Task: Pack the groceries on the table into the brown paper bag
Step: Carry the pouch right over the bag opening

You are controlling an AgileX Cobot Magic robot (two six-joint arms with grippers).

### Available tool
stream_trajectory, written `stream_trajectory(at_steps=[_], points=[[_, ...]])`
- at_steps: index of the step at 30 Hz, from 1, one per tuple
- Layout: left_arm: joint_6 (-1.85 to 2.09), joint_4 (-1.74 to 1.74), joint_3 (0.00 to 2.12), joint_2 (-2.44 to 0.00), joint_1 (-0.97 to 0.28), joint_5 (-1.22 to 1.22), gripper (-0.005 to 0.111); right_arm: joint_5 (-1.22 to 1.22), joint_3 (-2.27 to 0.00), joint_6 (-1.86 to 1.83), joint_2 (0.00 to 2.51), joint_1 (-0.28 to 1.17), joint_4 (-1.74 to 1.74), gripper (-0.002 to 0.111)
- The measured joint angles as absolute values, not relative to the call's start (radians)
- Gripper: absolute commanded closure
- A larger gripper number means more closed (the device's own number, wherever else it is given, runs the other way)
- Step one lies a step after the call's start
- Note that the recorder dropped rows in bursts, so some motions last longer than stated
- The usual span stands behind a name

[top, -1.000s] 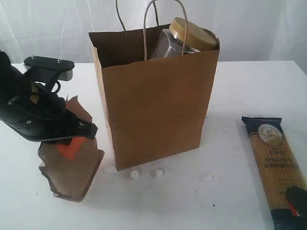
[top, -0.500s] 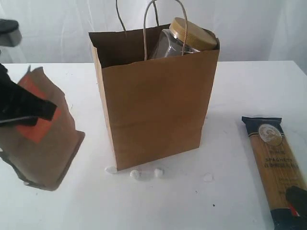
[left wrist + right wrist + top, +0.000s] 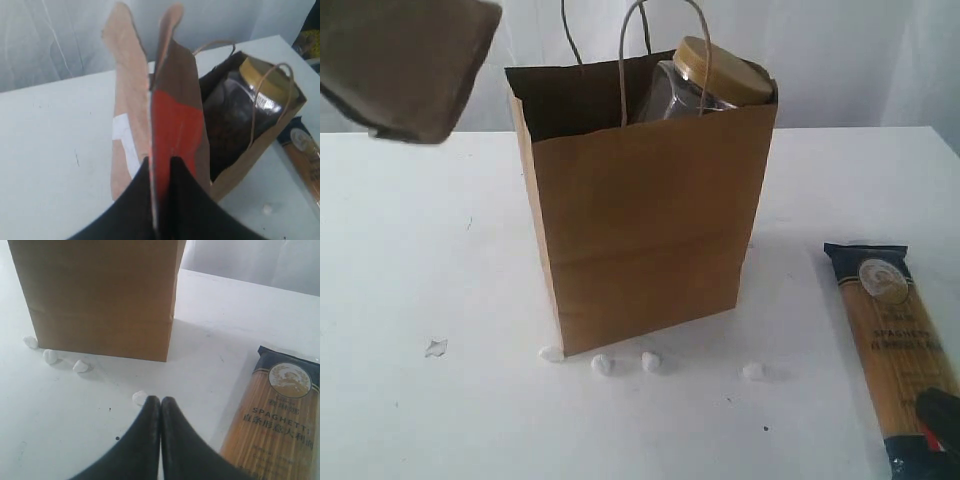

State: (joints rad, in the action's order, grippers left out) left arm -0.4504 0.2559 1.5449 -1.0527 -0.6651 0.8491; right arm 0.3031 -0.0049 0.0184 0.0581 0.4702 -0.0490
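The brown paper bag [image 3: 645, 215] stands upright mid-table with the tan-lidded clear jar [image 3: 715, 75] poking out of its top. High at the upper left hangs the brown pouch [image 3: 405, 60], above the table and left of the bag's mouth. In the left wrist view my left gripper [image 3: 161, 165] is shut on the pouch [image 3: 175, 115], whose orange-red panel faces the camera, with the bag [image 3: 260, 150] and jar [image 3: 250, 95] beyond it. The spaghetti packet [image 3: 900, 340] lies flat at the right. My right gripper [image 3: 160, 401] is shut and empty, low over the table beside the packet [image 3: 280, 415].
Several small white pebble-like bits [image 3: 602, 365] lie along the bag's front foot, one [image 3: 139, 398] just ahead of my right fingertips. A small scrap [image 3: 436, 348] lies on the white table [image 3: 440, 270] at the left. A pale curtain hangs behind.
My left gripper has lifted the pouch from the table at the left up to bag-top height, out of most of the exterior view. A small scrap now shows where it stood. The right arm is still.
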Motion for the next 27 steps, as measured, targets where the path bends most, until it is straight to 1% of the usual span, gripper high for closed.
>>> stream_trajectory(at_steps=[5,9,18,27], points=[[-0.39,0.23,1.693,-1.146,-0.665,0.864,0.107,0.303,-0.005,0.018,0.058,0.47,-0.049,0.108],[-0.361,0.196,1.769,-1.232,-0.665,0.869,0.107,0.303,-0.005,0.018,0.058,0.47,-0.048,0.108],[-0.299,0.147,1.834,-1.369,-0.665,0.871,0.107,0.303,-0.005,0.019,0.058,0.47,-0.047,0.108],[-0.29,0.111,1.87,-1.432,-0.665,0.821,0.107,0.303,-0.005,0.019,0.058,0.47,-0.047,0.108]])
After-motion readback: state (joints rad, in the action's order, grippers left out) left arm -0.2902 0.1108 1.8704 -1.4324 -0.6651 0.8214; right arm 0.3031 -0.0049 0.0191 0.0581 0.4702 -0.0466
